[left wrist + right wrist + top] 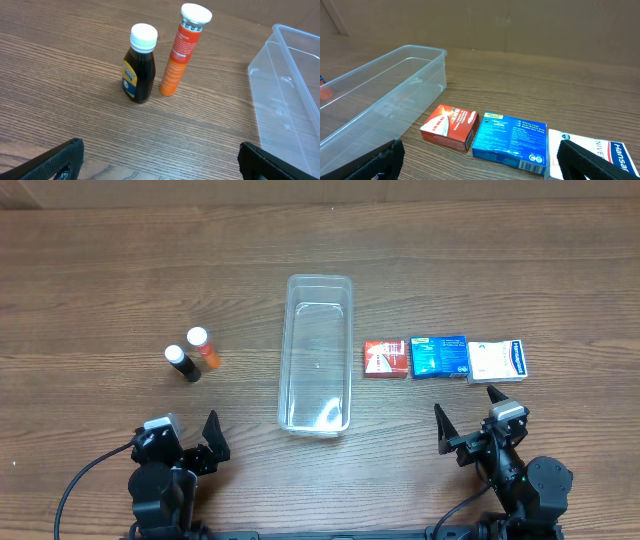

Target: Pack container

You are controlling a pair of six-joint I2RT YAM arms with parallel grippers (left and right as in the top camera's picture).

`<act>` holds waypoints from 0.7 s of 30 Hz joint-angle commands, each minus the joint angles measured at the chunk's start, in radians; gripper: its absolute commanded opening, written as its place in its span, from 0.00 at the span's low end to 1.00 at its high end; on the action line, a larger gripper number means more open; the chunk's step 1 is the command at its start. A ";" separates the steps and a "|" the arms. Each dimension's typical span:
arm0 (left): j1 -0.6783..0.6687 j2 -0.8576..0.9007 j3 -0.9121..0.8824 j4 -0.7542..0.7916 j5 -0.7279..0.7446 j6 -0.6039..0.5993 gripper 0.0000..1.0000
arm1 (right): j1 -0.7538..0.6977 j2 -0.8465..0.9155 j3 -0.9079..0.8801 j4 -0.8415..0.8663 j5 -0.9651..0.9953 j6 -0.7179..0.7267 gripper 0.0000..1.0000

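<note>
The clear plastic container (318,352) lies empty at the table's middle; it also shows in the left wrist view (292,95) and the right wrist view (380,90). Left of it stand a dark bottle (183,364) (139,65) and an orange tube (204,349) (182,50), both white-capped. Right of it lie a red box (385,359) (451,126), a blue box (439,357) (510,141) and a white box (498,362) (592,150) in a row. My left gripper (183,442) (160,160) and right gripper (470,430) (480,160) are open and empty near the front edge.
The wooden table (100,280) runs to a back wall of brown board (520,25). A black cable (80,480) trails from the left arm's base.
</note>
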 commanded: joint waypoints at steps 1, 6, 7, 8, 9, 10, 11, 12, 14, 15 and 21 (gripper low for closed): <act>0.000 -0.009 -0.003 0.000 0.000 -0.014 1.00 | -0.001 -0.012 -0.008 0.007 -0.008 -0.004 1.00; 0.000 -0.009 -0.003 0.000 0.000 -0.014 1.00 | -0.001 -0.012 -0.008 0.007 -0.008 -0.003 1.00; 0.000 -0.009 -0.003 0.000 0.000 -0.014 1.00 | -0.001 -0.012 -0.008 0.007 -0.008 -0.003 1.00; 0.000 -0.009 -0.003 0.000 0.000 -0.014 1.00 | -0.001 -0.012 -0.008 0.007 0.000 -0.007 1.00; 0.000 -0.009 -0.003 0.000 0.000 -0.014 1.00 | -0.001 -0.012 -0.008 0.007 -0.008 -0.007 1.00; 0.000 -0.009 -0.003 0.000 0.000 -0.014 1.00 | -0.001 -0.012 -0.008 0.007 -0.027 -0.007 1.00; 0.000 -0.009 -0.003 0.000 0.000 -0.014 1.00 | -0.001 -0.012 -0.008 0.016 -0.042 -0.007 1.00; 0.000 -0.009 -0.003 0.000 0.000 -0.014 1.00 | -0.001 -0.012 -0.008 0.024 -0.063 -0.006 1.00; 0.000 -0.009 -0.003 0.000 0.000 -0.014 1.00 | -0.001 -0.012 -0.003 0.039 -0.119 0.080 1.00; 0.000 -0.009 -0.003 0.000 0.000 -0.014 1.00 | -0.001 -0.012 0.005 0.041 -0.130 0.139 1.00; 0.000 -0.009 -0.003 0.000 0.000 -0.014 1.00 | -0.001 0.032 0.117 0.005 -0.124 0.315 1.00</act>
